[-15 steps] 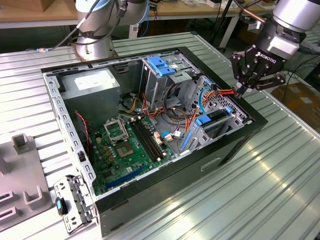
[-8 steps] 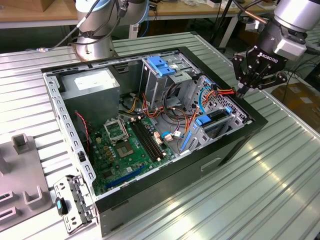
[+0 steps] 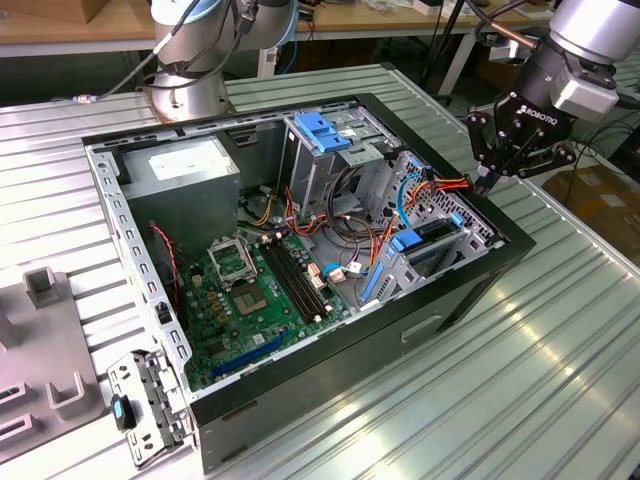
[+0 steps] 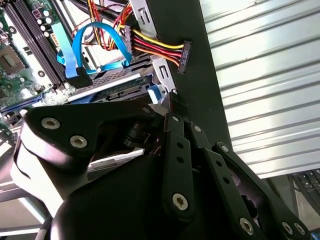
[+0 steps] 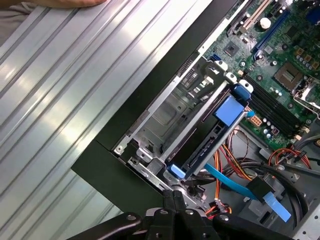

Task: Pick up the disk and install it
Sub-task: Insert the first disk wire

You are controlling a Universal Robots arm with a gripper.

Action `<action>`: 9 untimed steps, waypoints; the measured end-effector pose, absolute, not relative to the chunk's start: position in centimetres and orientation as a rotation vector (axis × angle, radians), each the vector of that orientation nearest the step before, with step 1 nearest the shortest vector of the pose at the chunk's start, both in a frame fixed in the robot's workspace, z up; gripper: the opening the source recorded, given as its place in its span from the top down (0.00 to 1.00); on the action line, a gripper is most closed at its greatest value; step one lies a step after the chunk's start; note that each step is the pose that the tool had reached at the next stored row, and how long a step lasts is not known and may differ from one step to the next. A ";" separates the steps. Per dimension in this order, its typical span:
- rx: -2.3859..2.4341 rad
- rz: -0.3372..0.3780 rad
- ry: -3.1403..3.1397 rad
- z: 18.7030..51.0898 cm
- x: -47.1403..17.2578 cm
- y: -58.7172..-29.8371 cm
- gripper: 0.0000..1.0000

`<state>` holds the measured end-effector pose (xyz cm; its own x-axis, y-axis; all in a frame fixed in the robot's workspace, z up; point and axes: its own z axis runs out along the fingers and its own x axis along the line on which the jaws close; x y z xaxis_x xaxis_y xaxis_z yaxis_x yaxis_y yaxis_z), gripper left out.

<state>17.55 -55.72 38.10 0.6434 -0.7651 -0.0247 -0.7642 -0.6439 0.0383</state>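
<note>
The disk (image 3: 432, 235) is a dark slab with blue plastic tabs at its ends. It lies in the grey drive bay at the corner of the open computer case (image 3: 505, 262) on the exterior view's right. Both wrist views show the disk (image 5: 202, 152) (image 4: 112, 82) seated between the bay's metal rails. My gripper (image 3: 484, 180) hovers just above the case's rim beside that bay, with its black fingers pressed together and nothing between them. The fingertips (image 4: 172, 102) (image 5: 172, 196) sit close to the disk's blue end tab (image 5: 176, 171).
A yellow, red and black power cable with a loose connector (image 4: 185, 55) hangs near the fingertips, beside a blue data cable (image 4: 87, 47). A blue latch (image 3: 320, 130) tops the tall grey cage. The motherboard (image 3: 250, 290) covers part of the case floor. Grey fixtures (image 3: 45, 340) stand on the ribbed table.
</note>
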 end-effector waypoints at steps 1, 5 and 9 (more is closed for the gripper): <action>2.828 -0.060 -1.311 38.1 17.6 -55.6 0.89; 2.837 -0.060 -1.291 38.1 18.0 -55.2 0.89; 2.844 -0.059 -1.273 38.1 18.4 -54.9 0.89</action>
